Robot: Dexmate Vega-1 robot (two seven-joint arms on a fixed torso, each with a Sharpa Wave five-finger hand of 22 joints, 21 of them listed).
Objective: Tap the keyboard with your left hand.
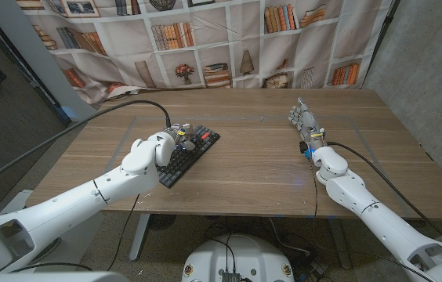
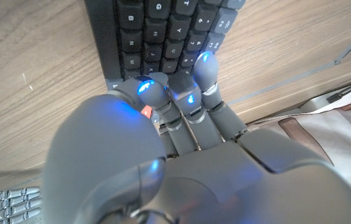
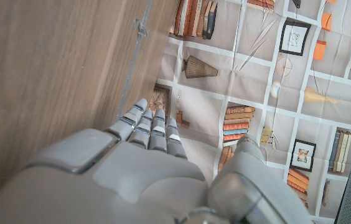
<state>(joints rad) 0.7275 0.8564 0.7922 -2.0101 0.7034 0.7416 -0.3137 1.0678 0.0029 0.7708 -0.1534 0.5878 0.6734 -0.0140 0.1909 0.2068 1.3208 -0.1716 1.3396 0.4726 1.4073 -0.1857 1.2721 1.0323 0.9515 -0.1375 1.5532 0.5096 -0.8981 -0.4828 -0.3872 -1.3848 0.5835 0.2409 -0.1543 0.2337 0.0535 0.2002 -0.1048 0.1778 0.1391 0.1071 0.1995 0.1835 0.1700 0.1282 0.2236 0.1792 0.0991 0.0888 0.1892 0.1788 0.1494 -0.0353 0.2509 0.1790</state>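
– Where is the keyboard (image 1: 190, 156) set, and why at that slant?

– It is laid at about nine o'clock from the table's (image 1: 260, 176) middle, turned on a diagonal. By that turn the keys are brought in line with the left arm, it may be judged, so that they can be reached without a twist of the wrist.

– How is the left hand (image 1: 168, 145) held?

– It is placed over the keyboard, and nothing is gripped. In the left wrist view the fingers (image 2: 205, 70) are curled down side by side, close together, with their tips on or just above the keys; whether a key is pressed cannot be told. The tap is judged to be under way.

– And the right hand (image 1: 304, 123)?

– It is kept at two o'clock, well apart from the keyboard, fingers straight and nothing held. It is probably parked there because the tap is asked of the left hand alone.
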